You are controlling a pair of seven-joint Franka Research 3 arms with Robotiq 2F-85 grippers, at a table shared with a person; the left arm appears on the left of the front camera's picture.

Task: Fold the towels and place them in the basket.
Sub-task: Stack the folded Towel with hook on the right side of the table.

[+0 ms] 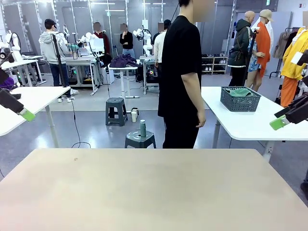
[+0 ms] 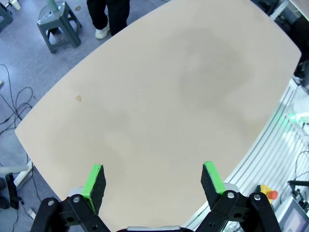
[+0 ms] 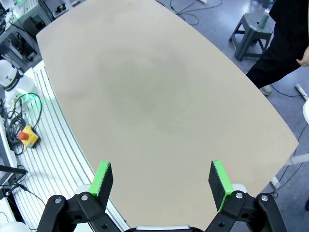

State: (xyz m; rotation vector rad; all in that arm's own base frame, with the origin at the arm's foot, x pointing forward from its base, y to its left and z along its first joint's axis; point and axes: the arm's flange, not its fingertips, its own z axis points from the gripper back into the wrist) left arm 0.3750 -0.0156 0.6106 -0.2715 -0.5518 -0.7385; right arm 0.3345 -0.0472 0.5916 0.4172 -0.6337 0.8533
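Bare beige tabletop (image 1: 154, 192) below both wide-open, empty grippers (image 2: 153, 181) (image 3: 160, 180) — dark grey lattice basket (image 1: 240, 99) with a green towel (image 1: 240, 92) waits at two o'clock.

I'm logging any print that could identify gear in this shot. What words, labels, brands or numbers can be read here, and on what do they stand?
None can be read.
The table in front of the robot is bare of print.
The basket on the far table, with a green towel in it, shows no label.
The left gripper and right gripper, both open, bear no marking.
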